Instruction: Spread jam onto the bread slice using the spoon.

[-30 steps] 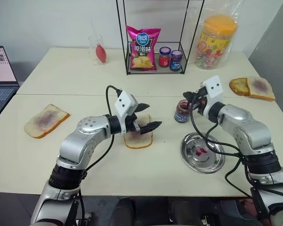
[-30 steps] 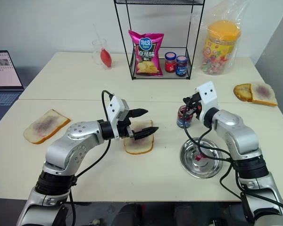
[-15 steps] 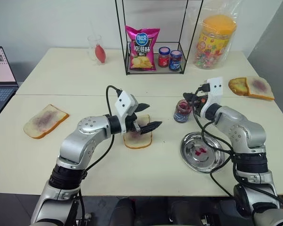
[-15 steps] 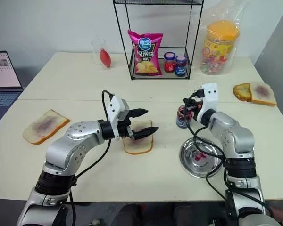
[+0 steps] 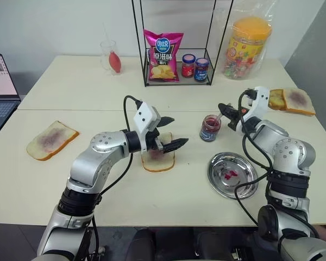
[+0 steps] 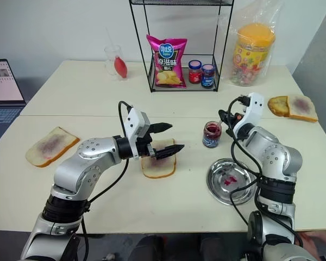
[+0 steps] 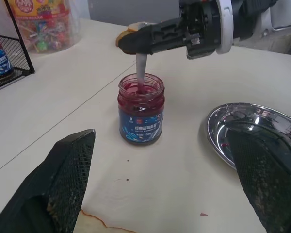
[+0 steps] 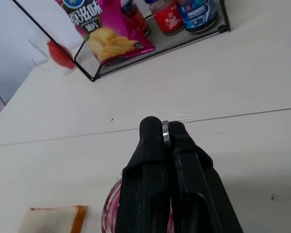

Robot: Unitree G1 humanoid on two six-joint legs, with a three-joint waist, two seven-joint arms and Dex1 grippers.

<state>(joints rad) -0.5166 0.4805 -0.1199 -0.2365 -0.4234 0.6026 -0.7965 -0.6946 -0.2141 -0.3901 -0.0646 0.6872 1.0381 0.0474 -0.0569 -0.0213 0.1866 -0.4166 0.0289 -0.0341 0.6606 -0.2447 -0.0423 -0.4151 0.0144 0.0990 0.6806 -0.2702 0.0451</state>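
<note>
right gripper (image 7: 136, 41) clamping the spoon (image 7: 141, 68) (bowl dipping into the jam (image 7: 140, 89) jar) | left gripper (image 6: 165, 138) hovering spread wide over the bread slice (image 6: 158, 166)

Even, bright overhead light from where I sit; soft shadows on the table (image 5: 38, 179). Steel dish (image 5: 233, 175) glints. Left wrist view's near fingers (image 7: 53, 194) look blurred, perhaps out of focus.

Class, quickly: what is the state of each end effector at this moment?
Left end effector: open, holding nothing, above the bread slice.
Right end effector: shut on the spoon, dipped into the jam jar.
</note>
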